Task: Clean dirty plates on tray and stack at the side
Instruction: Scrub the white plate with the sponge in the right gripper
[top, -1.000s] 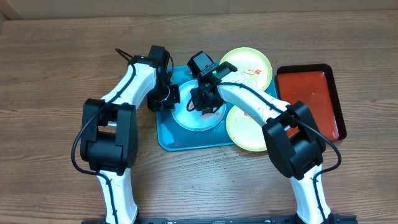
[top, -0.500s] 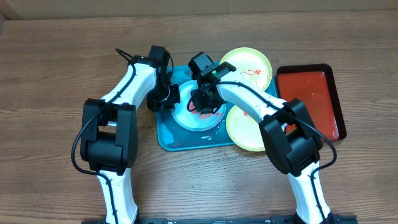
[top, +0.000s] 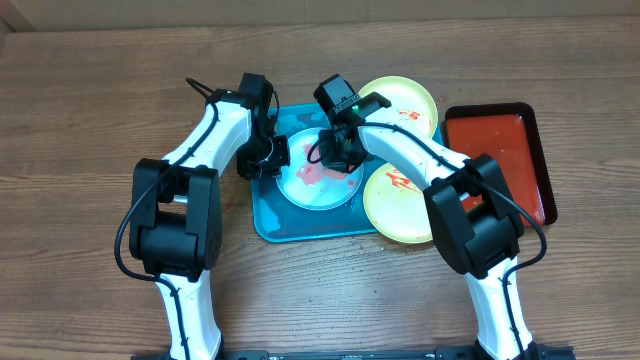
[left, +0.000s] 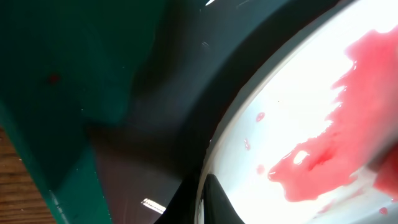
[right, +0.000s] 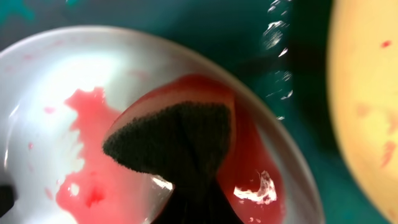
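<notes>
Red sauce (right: 87, 186) sits lower left on the whitish plate (right: 37, 87): we should sweep our right gripper (top: 338, 152)'s clenched sponge (right: 177, 140) there.

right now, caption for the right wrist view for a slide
Dark sponge pressed into red sauce on the whitish plate, turquoise tray behind.

Left arm (top: 213, 128), right arm (top: 400, 152): white links, black joints, thin black cables; green light, seemingly, by right gripper (top: 338, 160)

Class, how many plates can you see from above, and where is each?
3. A whitish plate lies on the turquoise tray; one yellow-green plate at the tray's far right corner; another at its near right, partly under the right arm.
</notes>
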